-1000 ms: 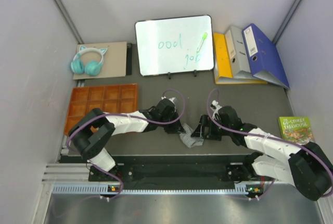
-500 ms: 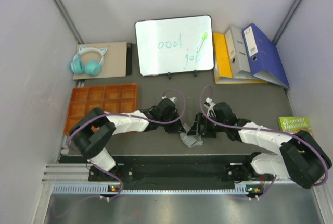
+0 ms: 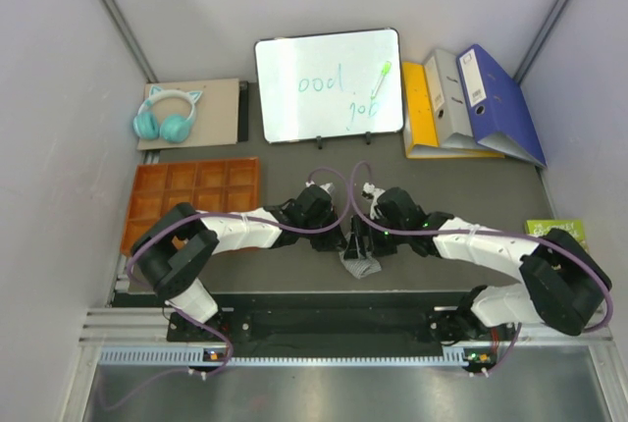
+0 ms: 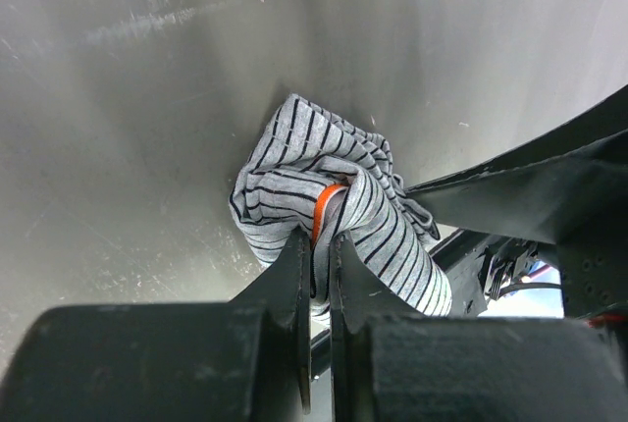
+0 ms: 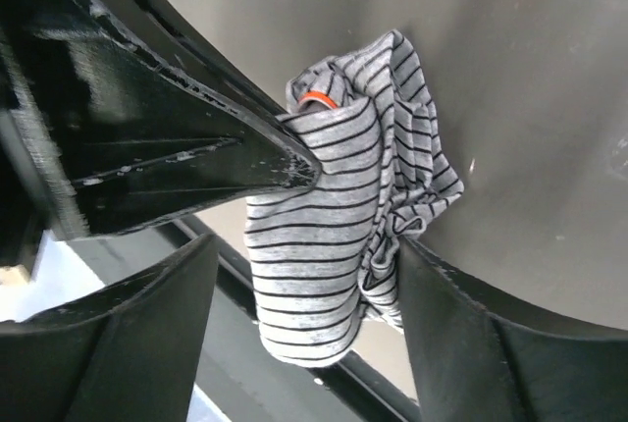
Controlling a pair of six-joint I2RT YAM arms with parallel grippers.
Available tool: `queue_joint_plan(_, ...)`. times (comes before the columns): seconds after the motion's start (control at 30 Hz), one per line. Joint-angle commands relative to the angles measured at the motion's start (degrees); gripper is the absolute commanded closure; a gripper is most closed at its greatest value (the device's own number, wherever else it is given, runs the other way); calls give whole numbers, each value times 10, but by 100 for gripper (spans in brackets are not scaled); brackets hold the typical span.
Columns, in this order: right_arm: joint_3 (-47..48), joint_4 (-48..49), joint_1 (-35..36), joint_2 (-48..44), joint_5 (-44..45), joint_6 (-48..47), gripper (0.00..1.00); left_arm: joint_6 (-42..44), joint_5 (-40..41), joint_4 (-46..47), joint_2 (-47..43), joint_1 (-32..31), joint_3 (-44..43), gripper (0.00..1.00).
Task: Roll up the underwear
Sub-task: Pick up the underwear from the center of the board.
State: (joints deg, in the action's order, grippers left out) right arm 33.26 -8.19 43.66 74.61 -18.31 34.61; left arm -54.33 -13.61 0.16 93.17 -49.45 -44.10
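Left fingers (image 4: 291, 275), pressed almost together, pinched a fold of the striped boxer shorts (image 4: 304, 157). I saw the shorts bunched in a loose wad, a sliver of their orange trim (image 4: 322, 208) showing at its middle. Right fingers (image 5: 461, 334) stood spread on either side of the same wad, the left arm's tips pointing in between them. From overhead, the bundle sat near the front edge of the grey tabletop (image 3: 471, 186), between my two arms. Farther off were an orange tray (image 3: 196, 191) to the left, and teal headphones (image 3: 167, 118), a whiteboard (image 3: 329, 83) and binders (image 3: 471, 98) at the back.
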Motion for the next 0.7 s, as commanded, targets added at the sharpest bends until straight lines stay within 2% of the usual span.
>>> queue_joint_plan(0.0,37,-35,32,18,34,-31,34,8,39,-30,30,-13,8,100)
queue_joint_plan(0.07,44,-52,46,28,50,-36,38,8,39,-29,29,-14,7,100)
queue_joint_plan(0.17,51,-58,55,44,56,-40,54,6,37,-22,27,-13,6,100)
queue_joint_plan(0.27,54,-62,56,57,56,-39,75,6,37,-17,22,-13,5,100)
queue_joint_plan(0.3,54,-62,55,58,56,-38,89,5,37,-16,18,-13,3,97)
queue_joint_plan(0.37,55,-61,55,59,56,-36,99,11,50,-23,10,-12,-5,88)
queue_joint_plan(0.4,58,-65,56,58,56,-32,100,13,57,-32,-1,-9,-10,73)
queue_joint_plan(0.47,64,-75,55,55,63,-28,100,26,77,-69,-15,-2,-31,60)
queue_joint_plan(0.5,75,-92,54,53,68,-29,100,31,83,-81,-34,9,-37,48)
queue_joint_plan(0.6,101,-113,44,44,72,-30,100,46,91,-122,-89,48,-47,38)
queue_joint_plan(0.63,107,-122,34,40,71,-31,100,54,94,-132,-106,59,-47,31)
queue_joint_plan(0.67,113,-128,28,34,65,-31,100,59,103,-156,-144,69,-48,28)
